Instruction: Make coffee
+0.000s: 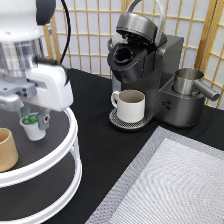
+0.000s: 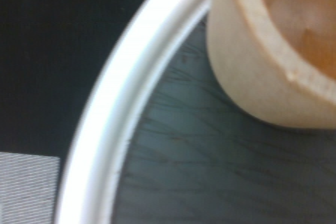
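Note:
The coffee [image 1: 33,131], a small white pod with a green-and-white top, sits on the upper tier of a white round shelf [image 1: 71,145] at the exterior view's left. My gripper [image 1: 34,118] hangs right over the pod, one finger on each side, shut on it. The pod looks a little raised off the dark tier surface. The coffee machine [image 1: 150,65] stands at the top centre with its lid swung open. A cream mug [image 1: 131,105] with a handle rests on its drip tray.
A tan handleless cup [image 1: 7,149] stands on the same tier to the left of the pod, and shows in the wrist view's top right corner beside the shelf rim [image 2: 112,125]. A steel pitcher [image 1: 190,82] sits beside the machine. A grey woven mat [image 1: 170,185] covers the bottom right.

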You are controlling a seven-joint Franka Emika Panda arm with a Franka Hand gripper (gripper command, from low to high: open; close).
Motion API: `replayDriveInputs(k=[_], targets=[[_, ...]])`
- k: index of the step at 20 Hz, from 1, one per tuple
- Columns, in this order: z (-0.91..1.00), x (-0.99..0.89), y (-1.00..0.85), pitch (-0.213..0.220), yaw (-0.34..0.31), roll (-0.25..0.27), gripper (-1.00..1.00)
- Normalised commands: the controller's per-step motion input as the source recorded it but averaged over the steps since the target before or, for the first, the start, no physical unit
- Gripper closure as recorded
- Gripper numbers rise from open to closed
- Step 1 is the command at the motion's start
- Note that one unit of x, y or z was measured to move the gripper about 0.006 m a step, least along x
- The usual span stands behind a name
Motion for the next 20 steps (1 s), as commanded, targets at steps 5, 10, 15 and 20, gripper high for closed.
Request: replayDriveInputs(k=[5,10,15,20], targets=[[0.97,0.14,0.6,0.043,0.075,0.113,1.0],[0.81,0.33,0.6,0.086,0.079,0.175,1.0],[0.54,0.34,0.33,0.049,0.088,0.276,1.0],[0.52,0.35,0.19,0.011,0.046,0.284,1.0]])
